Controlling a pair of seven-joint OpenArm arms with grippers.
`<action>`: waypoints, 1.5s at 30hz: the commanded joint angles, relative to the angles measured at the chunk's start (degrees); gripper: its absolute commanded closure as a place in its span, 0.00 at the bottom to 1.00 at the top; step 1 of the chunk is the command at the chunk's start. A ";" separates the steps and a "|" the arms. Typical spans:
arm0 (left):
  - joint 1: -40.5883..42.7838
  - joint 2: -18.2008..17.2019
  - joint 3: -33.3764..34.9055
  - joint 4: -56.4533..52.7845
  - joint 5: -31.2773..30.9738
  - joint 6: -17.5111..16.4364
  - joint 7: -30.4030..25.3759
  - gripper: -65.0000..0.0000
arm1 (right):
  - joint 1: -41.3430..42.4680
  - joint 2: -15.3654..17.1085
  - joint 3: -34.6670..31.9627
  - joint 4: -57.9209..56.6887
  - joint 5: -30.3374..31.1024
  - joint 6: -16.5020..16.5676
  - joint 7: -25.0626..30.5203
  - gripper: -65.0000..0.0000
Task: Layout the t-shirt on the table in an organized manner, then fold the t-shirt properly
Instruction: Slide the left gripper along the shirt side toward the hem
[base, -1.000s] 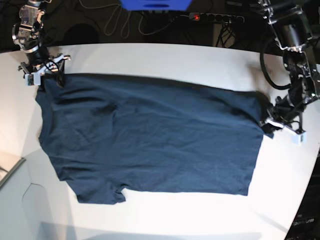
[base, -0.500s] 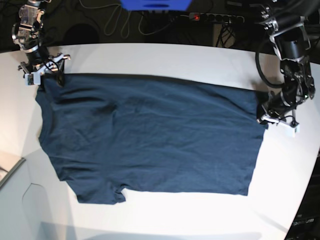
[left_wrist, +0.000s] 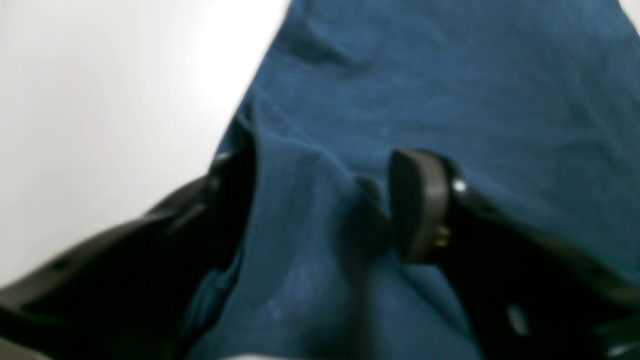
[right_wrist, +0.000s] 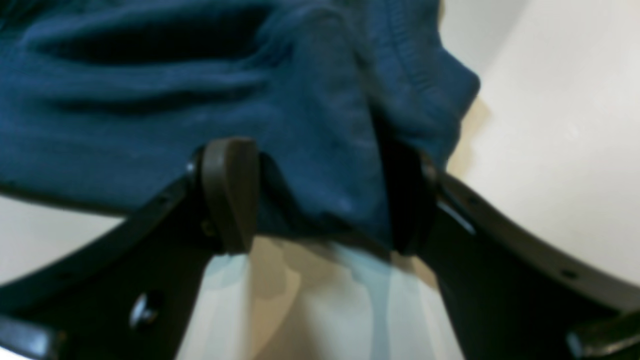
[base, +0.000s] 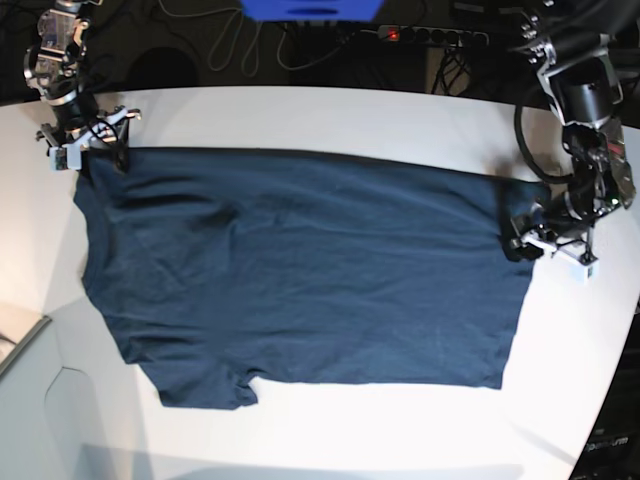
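The left pincer (base: 548, 240) sits at the edge of the t-shirt (base: 300, 270), on the side of the table (base: 300, 115) nearest the black cables. Up close, its two fingers (left_wrist: 417, 205) stand apart, with a bump of blue cloth between them. The cloth lies loose there, so I think it is not being pinched. The right pincer (base: 85, 140) is at the other end, at the far corner of the shirt. Its fingers (right_wrist: 230, 192) are spread wide too, with a fold of cloth between them, and it is not squeezing.

The shirt lies spread out on the white table, mostly flat, with some wrinkles near the right pincer and one sleeve poking out at the front.

What could go wrong? If a pincer lifts away now, a finger could snag the loose cloth and drag the edge crooked. Then the shirt would bunch up and fold badly.
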 joint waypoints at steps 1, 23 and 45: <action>0.12 -1.18 -0.31 2.28 0.34 0.62 0.04 0.32 | -0.50 0.52 0.02 0.15 -0.94 0.78 -2.08 0.38; 12.43 1.90 -4.71 16.17 0.96 0.62 1.97 0.28 | -0.15 0.35 0.02 0.15 -0.94 0.78 -2.08 0.38; 11.46 2.61 -4.71 6.94 0.78 0.62 1.62 1.00 | -0.50 0.35 -0.07 0.15 -0.94 0.78 -2.08 0.47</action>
